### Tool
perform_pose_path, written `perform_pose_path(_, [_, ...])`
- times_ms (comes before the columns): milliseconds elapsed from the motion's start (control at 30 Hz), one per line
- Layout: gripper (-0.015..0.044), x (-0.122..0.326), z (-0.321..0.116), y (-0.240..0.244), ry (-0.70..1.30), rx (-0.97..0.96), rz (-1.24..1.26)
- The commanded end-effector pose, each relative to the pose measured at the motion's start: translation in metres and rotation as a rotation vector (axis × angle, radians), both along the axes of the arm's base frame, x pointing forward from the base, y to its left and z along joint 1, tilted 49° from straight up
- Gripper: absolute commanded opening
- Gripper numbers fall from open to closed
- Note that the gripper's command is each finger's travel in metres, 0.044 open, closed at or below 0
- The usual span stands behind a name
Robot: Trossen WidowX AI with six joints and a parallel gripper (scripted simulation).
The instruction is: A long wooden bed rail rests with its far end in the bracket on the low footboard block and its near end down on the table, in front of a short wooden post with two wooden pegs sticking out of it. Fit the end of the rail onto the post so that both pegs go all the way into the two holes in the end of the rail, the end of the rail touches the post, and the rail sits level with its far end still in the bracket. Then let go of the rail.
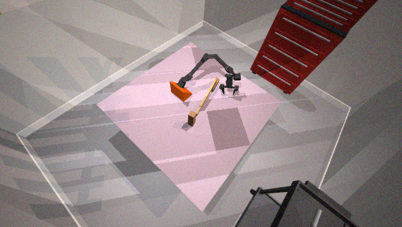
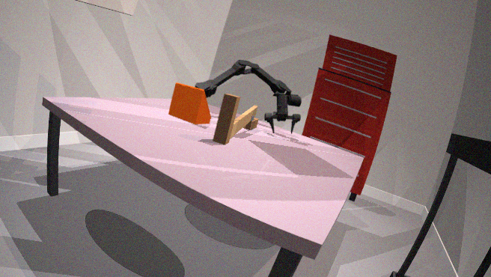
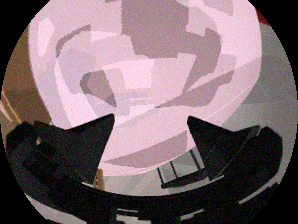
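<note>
The long wooden rail (image 1: 205,100) (image 2: 245,116) slopes from its raised far end, at the low footboard block (image 2: 254,125), down toward the base of the short upright wooden post (image 1: 191,119) (image 2: 226,119). The post hides part of the rail's near end in the exterior view. The pegs and holes are too small or hidden to make out. My gripper (image 1: 228,93) (image 2: 283,132) (image 3: 152,119) is open and empty, fingers pointing down above the table, to the right of the rail's far end in the top and exterior views. It touches neither rail nor block.
An orange wedge-shaped block (image 1: 179,91) (image 2: 188,104) stands by the arm's base, left of the rail. The pink table (image 1: 184,153) (image 2: 262,187) lies under everything. A red drawer cabinet (image 1: 294,52) (image 2: 348,108) stands beyond the table's edge, behind the gripper.
</note>
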State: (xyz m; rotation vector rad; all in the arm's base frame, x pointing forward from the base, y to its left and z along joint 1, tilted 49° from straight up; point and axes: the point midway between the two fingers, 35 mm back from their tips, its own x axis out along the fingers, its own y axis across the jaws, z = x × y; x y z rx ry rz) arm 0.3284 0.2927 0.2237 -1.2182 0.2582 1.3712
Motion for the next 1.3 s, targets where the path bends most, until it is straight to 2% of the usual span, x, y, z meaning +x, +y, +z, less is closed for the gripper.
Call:
perform_pose_path(0, [0.044,0.019,-0.049,-0.049,0.074,-0.091,0.04])
perform_pose_path(300, [0.044,0.021,-0.135,-0.166,0.277,-0.112,0.108])
perform_pose_path(500, [0.044,-0.004,-0.172,-0.228,0.376,-0.006,0.134])
perform_pose_path(633, [0.044,-0.035,-0.194,-0.27,0.404,0.143,0.165])
perform_pose_path(1267, [0.044,-0.041,-0.206,-0.265,0.401,0.171,0.168])
